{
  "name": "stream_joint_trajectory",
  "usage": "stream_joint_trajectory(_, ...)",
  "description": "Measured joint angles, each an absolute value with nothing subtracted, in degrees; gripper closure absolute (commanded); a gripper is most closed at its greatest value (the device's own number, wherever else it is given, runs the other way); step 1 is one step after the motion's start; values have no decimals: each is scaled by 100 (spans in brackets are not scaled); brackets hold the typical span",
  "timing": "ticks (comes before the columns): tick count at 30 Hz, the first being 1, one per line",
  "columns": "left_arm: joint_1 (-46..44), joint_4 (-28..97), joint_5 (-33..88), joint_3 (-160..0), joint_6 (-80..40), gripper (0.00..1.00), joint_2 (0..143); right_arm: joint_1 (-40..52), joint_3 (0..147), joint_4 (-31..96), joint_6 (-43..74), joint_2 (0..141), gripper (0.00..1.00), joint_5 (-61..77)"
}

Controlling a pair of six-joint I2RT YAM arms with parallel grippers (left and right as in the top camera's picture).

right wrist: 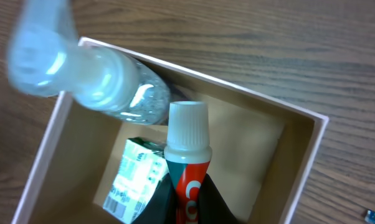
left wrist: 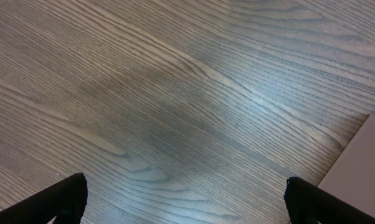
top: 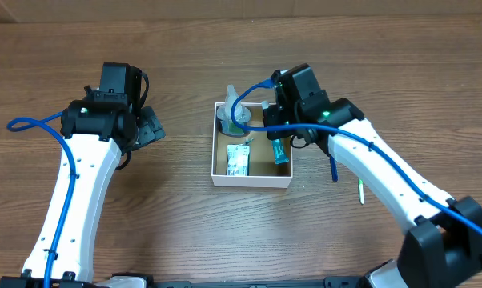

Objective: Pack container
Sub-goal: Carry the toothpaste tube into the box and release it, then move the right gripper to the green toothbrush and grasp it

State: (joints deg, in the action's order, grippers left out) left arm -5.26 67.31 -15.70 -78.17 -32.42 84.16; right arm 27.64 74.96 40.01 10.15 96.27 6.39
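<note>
Overhead view: the container [top: 251, 182] is sitting at the centre of the frame on the wooden surface [top: 185, 240], and the right hand [top: 276, 130] is hanging directly over its right-hand portion. That hand is gripping a toothpaste tube [top: 279, 150] narrowly between its fingers. The tube's long axis is running from top to bottom of the frame, roughly parallel to the right wall and just inside it. Whether the tube is already touching the cardboard floor cannot be told.

Right wrist view: the right hand [right wrist: 189, 200] is pinching the tube [right wrist: 187, 158] near its middle. The white cap is pointing toward the top of the frame, at the far wall of the container [right wrist: 250, 93]. A clear bottle [right wrist: 113, 93] is leaning in the upper left corner, and a white-and-green packet [right wrist: 134, 177] is lying just left of the tube. The open lane is therefore lying to the tube's right.

Left wrist view: the left hand [left wrist: 187, 205] is standing wide and holding nothing, well apart from the container at the left of the overhead frame [top: 149, 128]. The right arm is clearly the nearer one.
</note>
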Motion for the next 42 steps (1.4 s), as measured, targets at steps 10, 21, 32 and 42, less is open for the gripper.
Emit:
stream_joint_trajectory(10,-526,6731,-1570,-7817,-3245,0,8416,2764,7496,3802,1177,9957,0,515)
stream_joint_trajectory(21,-526,6731,-1570,-7817,-3242,0,8416,2637,7496,4276,1179,9743,0,552)
stream_joint_trajectory(32,-526,6731,-1570,-7817,-3242,0,8416,1085,7529,5968,1138,8213,0,119)
stream_joint_trajectory(42,-526,6731,-1570,-7817,-3242,0,8416,311,6506,5376,1170,8884,0,-510)
